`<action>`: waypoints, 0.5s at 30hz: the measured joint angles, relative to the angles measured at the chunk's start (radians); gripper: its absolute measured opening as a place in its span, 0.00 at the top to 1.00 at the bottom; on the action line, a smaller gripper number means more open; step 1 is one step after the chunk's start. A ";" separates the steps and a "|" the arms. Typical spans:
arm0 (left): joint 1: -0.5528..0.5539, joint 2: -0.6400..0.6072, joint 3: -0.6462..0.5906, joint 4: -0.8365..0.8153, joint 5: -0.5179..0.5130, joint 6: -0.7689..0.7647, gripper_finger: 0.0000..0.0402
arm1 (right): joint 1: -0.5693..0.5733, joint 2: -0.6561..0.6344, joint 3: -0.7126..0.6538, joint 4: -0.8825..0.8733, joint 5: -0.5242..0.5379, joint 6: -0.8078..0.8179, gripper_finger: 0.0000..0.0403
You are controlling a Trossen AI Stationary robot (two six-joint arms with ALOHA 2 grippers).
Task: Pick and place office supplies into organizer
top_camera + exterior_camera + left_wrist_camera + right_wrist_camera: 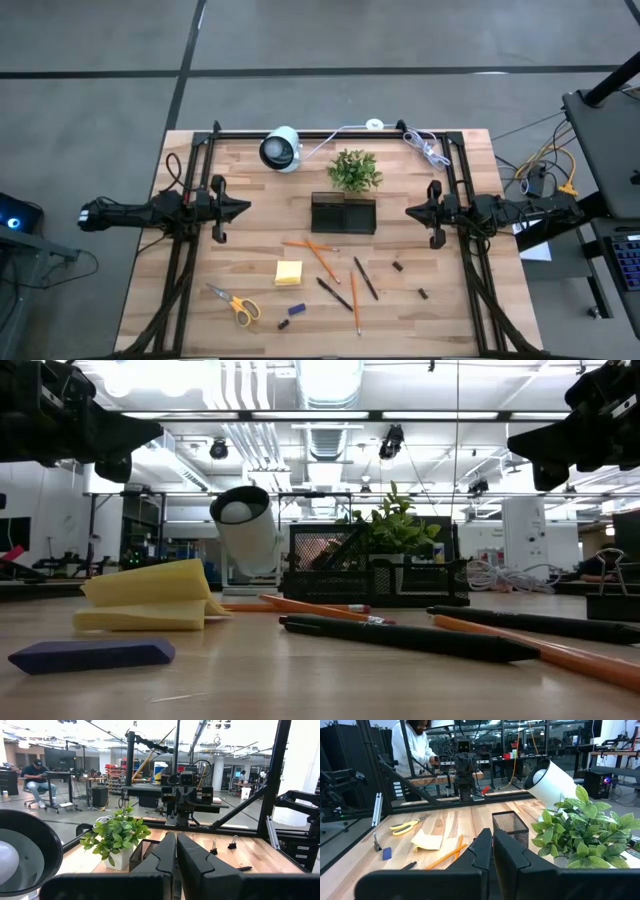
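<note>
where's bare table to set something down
Bare wood lies between the left pincer and the organizer, and right of the binder clips. Crowded: the sticky-note pad, scissors and pencils in front.

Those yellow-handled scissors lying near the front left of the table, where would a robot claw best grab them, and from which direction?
Probably straight down from above, since the scissors lie flat on the table. I would pinch across the closed blades just ahead of the yellow handles: that part is narrow enough for two fingers, while the loops are wide. The left gripper, shut now, is the nearer one.
</note>
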 joint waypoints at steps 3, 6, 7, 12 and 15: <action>0.000 0.000 0.000 0.000 0.000 0.000 1.00 | 0.000 0.000 0.000 0.000 0.000 -0.043 0.98; 0.000 0.000 0.000 0.000 0.000 0.000 1.00 | 0.000 0.000 0.000 0.000 0.000 -0.070 0.98; 0.000 0.000 0.000 0.000 0.000 0.000 1.00 | 0.000 0.000 0.000 0.001 0.000 -0.070 0.98; 0.000 0.000 0.000 0.000 0.000 0.000 1.00 | 0.000 0.000 0.000 0.002 0.000 -0.054 0.98; 0.000 0.000 0.000 0.000 0.000 0.000 1.00 | 0.000 0.000 0.000 0.011 0.000 -0.060 0.98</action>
